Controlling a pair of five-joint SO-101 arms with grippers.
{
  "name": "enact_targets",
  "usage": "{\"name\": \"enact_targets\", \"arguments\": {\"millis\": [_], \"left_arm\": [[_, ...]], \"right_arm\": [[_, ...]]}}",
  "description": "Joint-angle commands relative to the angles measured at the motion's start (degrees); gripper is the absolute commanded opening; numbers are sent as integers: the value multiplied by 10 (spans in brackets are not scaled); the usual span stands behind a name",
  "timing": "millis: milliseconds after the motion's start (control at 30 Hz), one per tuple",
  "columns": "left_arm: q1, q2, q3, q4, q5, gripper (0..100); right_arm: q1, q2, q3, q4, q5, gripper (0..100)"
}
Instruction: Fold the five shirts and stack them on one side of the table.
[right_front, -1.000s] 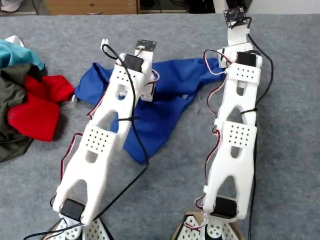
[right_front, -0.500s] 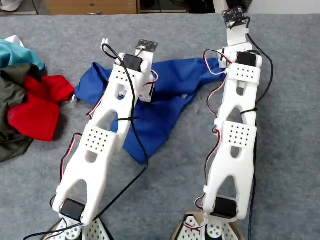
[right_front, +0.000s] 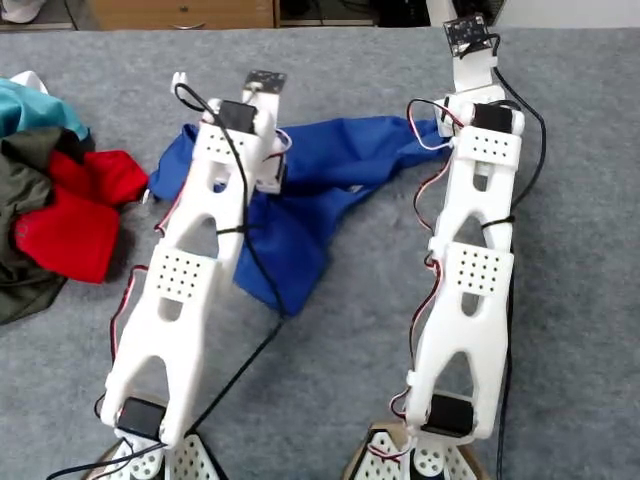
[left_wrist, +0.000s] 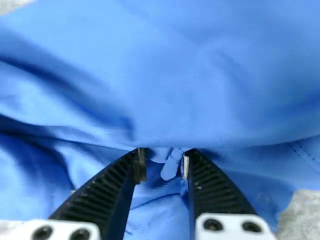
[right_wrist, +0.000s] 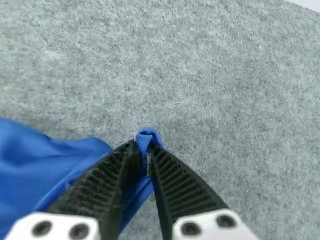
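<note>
Bench (right_front: 570, 200): nothing folded or stacked yet. Blue shirt (right_front: 335, 160) mid-bench, crumpled, strung between arms. Heap of other shirts (right_front: 60, 200) at left edge, unsorted. Left gripper (left_wrist: 162, 167) part open at blue fold. Right gripper (right_wrist: 145, 150) clamped tight on shirt corner. Judged: first of five, early.

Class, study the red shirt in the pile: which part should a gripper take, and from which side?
Probably the red shirt by its lobe that sticks out toward the blue shirt, coming from above on that side: it lies atop the pile with bare table beside it.
</note>
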Motion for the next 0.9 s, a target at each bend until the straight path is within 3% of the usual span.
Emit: {"name": "enact_targets", "arguments": {"millis": [0,367,567,867], "left_arm": [[-29,-68,-23,9,-5,132],[-14,-206,104,10,-5,132],[40,-175,156,-13,-5,132],[-1,-101,104,-40,-5,132]], "right_arm": [[4,-6,-32,0,5,2],[4,-6,-32,0,5,2],[4,-6,-32,0,5,2],[4,-6,-32,0,5,2]]}}
